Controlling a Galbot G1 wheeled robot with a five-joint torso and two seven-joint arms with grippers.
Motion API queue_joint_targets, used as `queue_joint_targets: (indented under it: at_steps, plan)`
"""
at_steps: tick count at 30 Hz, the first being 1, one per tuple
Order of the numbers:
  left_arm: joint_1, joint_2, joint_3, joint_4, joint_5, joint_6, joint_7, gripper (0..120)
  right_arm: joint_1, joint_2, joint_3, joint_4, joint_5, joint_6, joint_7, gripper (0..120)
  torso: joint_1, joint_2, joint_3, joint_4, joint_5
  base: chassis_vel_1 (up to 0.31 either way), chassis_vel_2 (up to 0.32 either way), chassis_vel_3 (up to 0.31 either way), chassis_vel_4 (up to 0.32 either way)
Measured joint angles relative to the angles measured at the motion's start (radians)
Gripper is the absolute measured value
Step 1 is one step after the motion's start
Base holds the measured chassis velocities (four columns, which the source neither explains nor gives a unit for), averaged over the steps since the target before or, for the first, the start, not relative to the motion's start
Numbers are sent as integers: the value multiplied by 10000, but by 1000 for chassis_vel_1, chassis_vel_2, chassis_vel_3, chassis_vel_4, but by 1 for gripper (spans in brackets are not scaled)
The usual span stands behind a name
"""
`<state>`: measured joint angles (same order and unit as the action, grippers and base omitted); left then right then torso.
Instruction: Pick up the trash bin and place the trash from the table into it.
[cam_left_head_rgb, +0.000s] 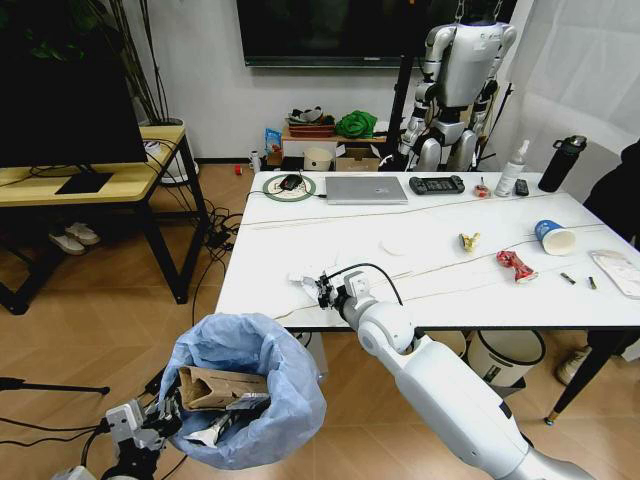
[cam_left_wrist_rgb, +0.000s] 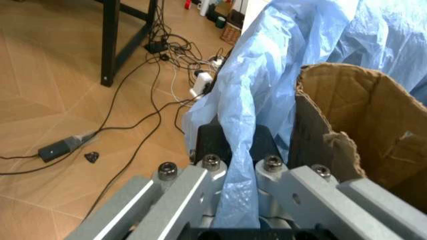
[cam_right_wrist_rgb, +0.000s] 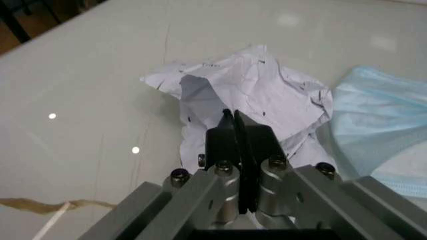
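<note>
The trash bin (cam_left_head_rgb: 245, 395), lined with a crinkled light-blue bag (cam_left_wrist_rgb: 280, 60), hangs low in front of the table's left corner with torn brown cardboard (cam_left_wrist_rgb: 363, 125) inside. My left gripper (cam_left_head_rgb: 165, 418) (cam_left_wrist_rgb: 239, 137) is shut on the bag's rim. My right gripper (cam_left_head_rgb: 322, 291) (cam_right_wrist_rgb: 233, 117) is at the front left of the marble table (cam_left_head_rgb: 440, 300), shut empty just over crumpled white paper (cam_left_head_rgb: 303, 276) (cam_right_wrist_rgb: 267, 92). A light-blue face mask (cam_right_wrist_rgb: 380, 130) lies beside the paper. Farther right lie a white lid (cam_left_head_rgb: 395, 246), a yellow wrapper (cam_left_head_rgb: 468, 241), a red wrapper (cam_left_head_rgb: 516, 265), a blue-white cup (cam_left_head_rgb: 553, 237) and a clear packet (cam_left_head_rgb: 615, 270).
A silver laptop (cam_left_head_rgb: 366, 189), a black controller (cam_left_head_rgb: 437, 184), a spray bottle (cam_left_head_rgb: 510, 170) and a black bottle (cam_left_head_rgb: 561, 163) stand along the table's far edge. A white bin (cam_left_head_rgb: 505, 355) sits under the table. A yellow-wood desk (cam_left_head_rgb: 90, 182) stands at left, with cables (cam_left_wrist_rgb: 153, 95) on the floor.
</note>
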<state>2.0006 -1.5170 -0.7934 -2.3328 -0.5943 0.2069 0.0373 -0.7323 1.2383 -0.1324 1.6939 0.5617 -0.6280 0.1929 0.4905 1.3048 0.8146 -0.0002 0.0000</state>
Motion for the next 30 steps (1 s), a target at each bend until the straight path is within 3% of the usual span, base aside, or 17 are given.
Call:
queue_joint_targets:
  at_steps: [12,21,27,30]
  plan:
    - [-15,17,28,-2,7,6,0,0,55,-724,637,1727,2183,1101,-136,0,0,0,0,-1,0,0,0,0,0]
    - [-3,5,11,-15,9,12,-6,0,1,-891,718,1558,2195,1278,-250,0,0,0,0,-1,1,0,0,0,0]
    - [16,-9,-11,-38,8,16,-9,0,131,-535,347,1449,1717,1273,-49,0,0,0,0,0,0,0,0,0,0]
    - [28,-19,-20,-55,8,17,-10,0,235,-344,191,1262,1544,1205,58,10,0,0,0,3,-1,0,0,0,0]
